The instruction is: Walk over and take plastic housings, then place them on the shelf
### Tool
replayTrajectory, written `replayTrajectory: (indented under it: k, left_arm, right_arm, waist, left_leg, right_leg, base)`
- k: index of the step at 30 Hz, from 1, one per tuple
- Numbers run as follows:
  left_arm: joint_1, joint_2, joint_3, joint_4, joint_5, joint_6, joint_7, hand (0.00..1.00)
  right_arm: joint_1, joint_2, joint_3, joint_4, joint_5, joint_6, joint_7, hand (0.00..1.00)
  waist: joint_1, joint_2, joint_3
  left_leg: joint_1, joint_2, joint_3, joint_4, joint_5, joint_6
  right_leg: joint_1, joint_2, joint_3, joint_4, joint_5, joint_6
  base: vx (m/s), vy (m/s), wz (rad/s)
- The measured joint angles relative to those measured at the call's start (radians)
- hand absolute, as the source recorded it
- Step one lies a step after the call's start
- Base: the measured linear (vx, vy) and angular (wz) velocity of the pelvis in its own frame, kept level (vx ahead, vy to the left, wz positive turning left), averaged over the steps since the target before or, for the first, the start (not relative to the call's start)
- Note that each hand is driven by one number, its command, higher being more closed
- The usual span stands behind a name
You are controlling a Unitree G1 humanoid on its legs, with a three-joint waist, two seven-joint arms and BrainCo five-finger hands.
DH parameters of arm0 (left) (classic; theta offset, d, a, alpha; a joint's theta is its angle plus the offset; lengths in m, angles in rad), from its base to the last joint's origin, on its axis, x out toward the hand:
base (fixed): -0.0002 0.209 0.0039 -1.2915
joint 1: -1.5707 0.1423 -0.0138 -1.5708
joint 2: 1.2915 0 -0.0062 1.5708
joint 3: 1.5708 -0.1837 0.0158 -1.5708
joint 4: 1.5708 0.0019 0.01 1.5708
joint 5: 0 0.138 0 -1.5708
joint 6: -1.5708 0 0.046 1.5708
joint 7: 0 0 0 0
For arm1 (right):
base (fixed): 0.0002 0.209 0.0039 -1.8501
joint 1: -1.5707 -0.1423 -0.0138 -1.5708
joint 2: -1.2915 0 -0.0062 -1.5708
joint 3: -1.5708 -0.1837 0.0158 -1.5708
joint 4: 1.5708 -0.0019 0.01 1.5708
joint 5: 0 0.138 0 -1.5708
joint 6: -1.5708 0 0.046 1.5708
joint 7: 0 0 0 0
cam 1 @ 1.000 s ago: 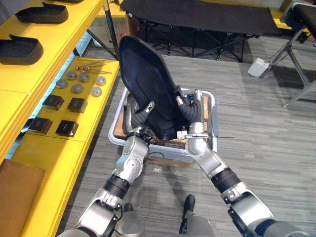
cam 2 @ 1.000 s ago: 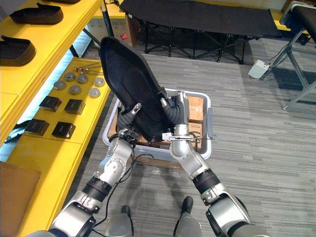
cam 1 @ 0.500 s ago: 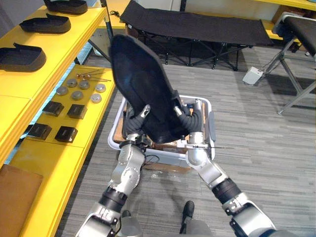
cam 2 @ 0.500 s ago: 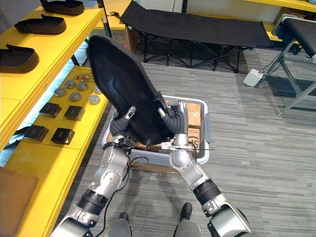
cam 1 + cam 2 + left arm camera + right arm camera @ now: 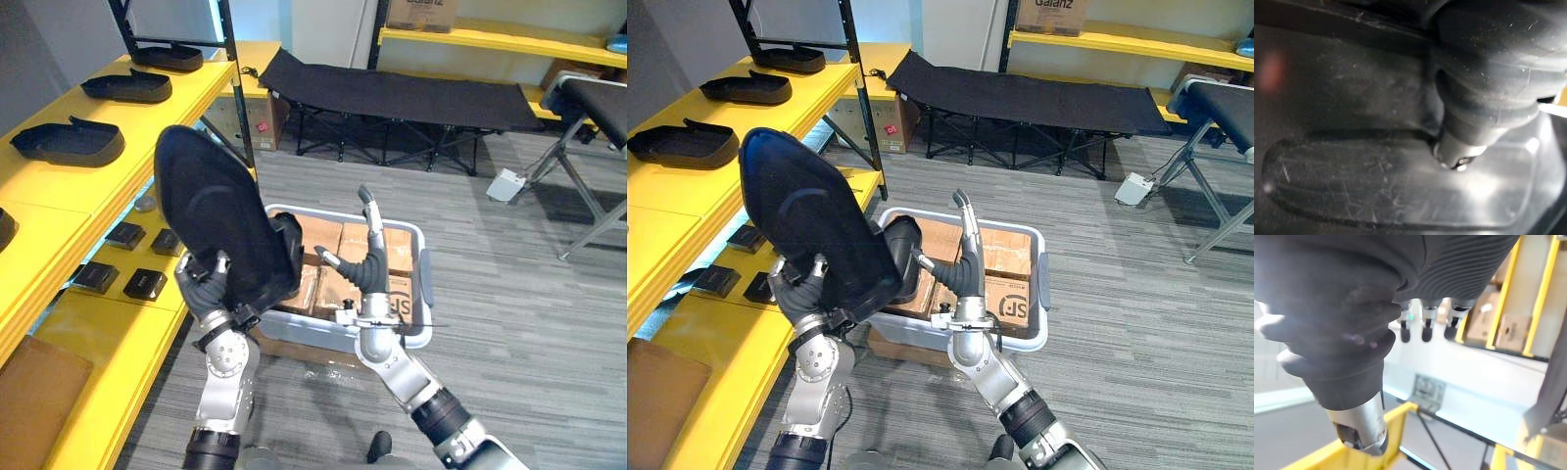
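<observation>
While the left robot hand [image 5: 203, 291] grips the lower end of a black plastic housing [image 5: 216, 225], fingers curled behind it and thumb pressed on its face, we see the housing raised off everything and standing nearly upright, its top leaning toward the shelf [image 5: 59, 201]. The right robot hand [image 5: 367, 272] is beside it, apart from the housing, holding nothing, with its fingers [image 5: 372, 211] straight and its thumb out toward the housing. Under the right hand a grey bin [image 5: 424, 286] sits on the floor [image 5: 509, 294], with cardboard boxes [image 5: 338, 240] inside. On the robot's left, the yellow shelf carries four more housings [image 5: 69, 142] in a row on its upper board and small black blocks [image 5: 145, 284] on the lower one. Farther off, we see a black folding cot [image 5: 392, 93].
</observation>
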Motion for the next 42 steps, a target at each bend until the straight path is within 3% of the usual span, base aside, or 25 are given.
replayTrajectory:
  k: [5, 7, 11, 14, 18, 22, 25, 30, 32, 35, 38, 42]
  left_arm:
    - [0.047, 0.000, 0.064, -0.053, 0.154, 0.025, 0.113, 1.00]
    - [0.062, 0.003, 0.086, -0.089, 0.200, 0.026, 0.142, 1.00]
    - [0.103, 0.008, 0.107, -0.129, 0.227, 0.012, 0.153, 1.00]
    - [0.178, 0.015, 0.105, -0.181, 0.203, -0.034, 0.095, 1.00]
    - [0.241, 0.012, 0.106, -0.246, 0.124, -0.102, 0.007, 1.00]
    - [0.308, -0.004, 0.143, -0.327, 0.105, -0.126, -0.043, 1.00]
    - [0.330, -0.023, 0.202, -0.370, 0.096, -0.137, -0.055, 1.00]
    - [0.387, -0.032, 0.308, -0.465, 0.026, -0.150, -0.144, 1.00]
    - [0.428, -0.054, 0.348, -0.503, -0.005, -0.186, -0.200, 1.00]
    - [0.481, -0.068, 0.392, -0.545, -0.050, -0.222, -0.241, 1.00]
    - [0.488, -0.069, 0.418, -0.546, -0.062, -0.232, -0.283, 1.00]
    - [0.479, -0.067, 0.417, -0.544, -0.133, -0.235, -0.361, 1.00]
  right_arm:
    - [0.111, -0.028, -0.027, -0.102, 0.118, 0.002, 0.032, 0.00]
    - [0.183, -0.036, -0.080, -0.147, 0.224, -0.022, 0.113, 0.00]
    - [0.296, -0.065, -0.169, -0.201, 0.321, -0.044, 0.235, 0.00]
    - [0.383, -0.075, -0.240, -0.200, 0.491, -0.023, 0.435, 0.00]
    - [0.417, -0.080, -0.255, -0.193, 0.561, -0.015, 0.553, 0.00]
    - [0.392, -0.071, -0.254, -0.167, 0.582, -0.020, 0.637, 0.00]
    - [0.342, -0.061, -0.227, -0.116, 0.584, -0.026, 0.670, 0.00]
    - [0.252, -0.032, -0.145, -0.055, 0.582, -0.029, 0.668, 0.00]
    - [0.215, -0.016, -0.136, -0.020, 0.582, -0.029, 0.648, 0.00]
    - [0.139, -0.005, -0.139, 0.030, 0.579, -0.029, 0.627, 0.00]
    - [0.112, 0.002, -0.152, 0.039, 0.579, -0.028, 0.609, 0.00]
    - [0.119, -0.007, -0.192, 0.040, 0.579, -0.005, 0.605, 0.00]
  waist:
    - [-0.001, 0.001, -0.030]
    - [-0.003, 0.001, -0.031]
    - [-0.009, 0.002, -0.035]
    - [-0.027, 0.005, -0.050]
    - [-0.026, 0.021, -0.060]
    - [-0.010, 0.029, -0.064]
    - [0.029, 0.029, -0.065]
    - [0.098, 0.029, -0.068]
    - [0.142, 0.030, -0.069]
    - [0.175, 0.030, -0.069]
    - [0.193, 0.026, -0.072]
    - [0.182, 0.018, -0.075]
  left_leg:
    - [0.005, 0.000, 0.004, -0.007, -0.003, -0.002]
    - [0.011, 0.000, 0.010, -0.009, -0.005, -0.002]
    - [0.019, 0.001, 0.037, -0.007, -0.015, 0.000]
    - [0.017, 0.001, 0.047, -0.008, -0.019, 0.002]
    - [0.017, 0.002, 0.055, -0.008, -0.024, 0.002]
    - [0.015, 0.001, 0.039, -0.007, -0.026, 0.004]
    - [0.003, -0.002, -0.004, -0.004, -0.029, 0.010]
    - [-0.040, -0.016, -0.120, -0.008, -0.014, 0.009]
    - [-0.044, -0.027, -0.168, -0.008, -0.012, 0.009]
    - [-0.055, -0.039, -0.195, -0.006, -0.009, 0.012]
    - [-0.064, -0.055, -0.217, -0.005, -0.009, 0.017]
    - [-0.097, -0.080, -0.290, -0.004, -0.004, 0.026]
  right_leg:
    - [-0.003, 0.001, 0.005, 0.000, -0.001, 0.008]
    - [-0.002, 0.002, 0.010, 0.000, 0.001, 0.012]
    - [-0.011, 0.002, 0.036, 0.000, -0.002, 0.008]
    - [-0.019, 0.003, 0.041, 0.000, -0.006, 0.010]
    - [-0.024, 0.004, 0.051, 0.000, -0.006, 0.010]
    - [-0.012, 0.003, 0.034, 0.000, -0.002, 0.017]
    - [0.011, -0.002, -0.011, 0.000, -0.017, 0.016]
    - [0.053, -0.010, -0.129, 0.000, -0.032, 0.030]
    - [0.087, -0.017, -0.177, 0.001, -0.043, 0.043]
    - [0.097, -0.026, -0.209, 0.008, -0.044, 0.044]
    - [0.103, -0.038, -0.223, 0.009, -0.044, 0.045]
    - [0.118, -0.051, -0.239, 0.035, -0.083, 0.048]
  base:
    - [0.04, 0.016, -0.03]
    - [0.01, 0.020, -0.07]
    - [0.00, 0.026, -0.18]
    - [0.01, 0.014, -0.05]
    - [0.02, 0.016, -0.08]
    - [0.02, 0.019, 0.09]
    - [-0.01, 0.010, 0.44]
    - [0.01, 0.004, 0.68]
    - [0.06, 0.017, 0.67]
    - [0.05, 0.032, 0.32]
    - [0.02, 0.054, 0.16]
    - [0.01, 0.042, 0.61]
